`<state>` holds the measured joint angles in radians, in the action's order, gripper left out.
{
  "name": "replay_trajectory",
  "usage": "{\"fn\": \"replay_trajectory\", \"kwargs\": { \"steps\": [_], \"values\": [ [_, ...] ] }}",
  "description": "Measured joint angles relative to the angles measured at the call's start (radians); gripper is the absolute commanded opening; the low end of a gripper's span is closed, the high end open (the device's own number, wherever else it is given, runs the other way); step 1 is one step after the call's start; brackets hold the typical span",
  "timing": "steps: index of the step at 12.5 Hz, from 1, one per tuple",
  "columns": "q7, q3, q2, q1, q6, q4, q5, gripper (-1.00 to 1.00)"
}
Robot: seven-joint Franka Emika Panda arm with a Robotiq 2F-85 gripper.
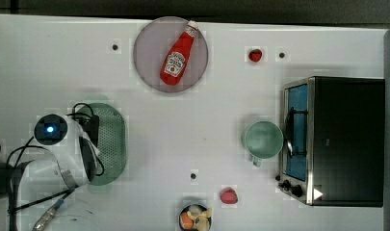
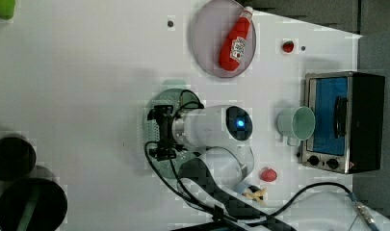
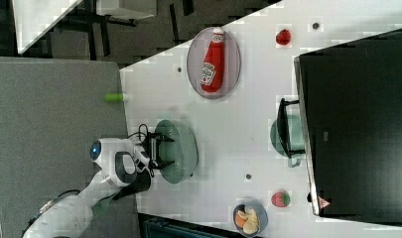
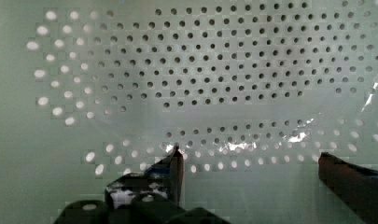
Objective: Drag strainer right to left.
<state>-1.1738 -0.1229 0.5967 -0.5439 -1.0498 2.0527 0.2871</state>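
The white worktop [image 1: 192, 120] has wide bare room in the middle, with the toaster oven [image 1: 337, 139] and the green mug [image 1: 263, 139] at the top view's right and the plate [image 1: 151, 72] bearing a ketchup bottle [image 1: 178, 55] towards the far edge. The strainer [image 1: 113, 139] lies flat near the top view's left edge, but plenty of room is left for dragging that way. The gripper [image 4: 249, 158] is down inside its perforated basin, jaws spread apart and clasping nothing, probably so as to press on the floor or wall and slide it.
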Motion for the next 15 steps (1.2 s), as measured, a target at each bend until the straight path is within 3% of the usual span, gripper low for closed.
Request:
{"fn": "replay_trajectory", "kwargs": {
  "steps": [6, 9, 12, 15],
  "values": [
    [-0.021, -0.008, 0.033, -0.024, 0.002, -0.078, 0.02, 1.0],
    [-0.032, -0.009, 0.072, -0.037, -0.006, -0.149, -0.022, 1.0],
    [-0.02, -0.003, 0.064, -0.056, 0.035, -0.143, -0.004, 1.0],
    [0.109, 0.051, -0.047, -0.081, 0.231, -0.051, -0.124, 1.0]
  ]
}}
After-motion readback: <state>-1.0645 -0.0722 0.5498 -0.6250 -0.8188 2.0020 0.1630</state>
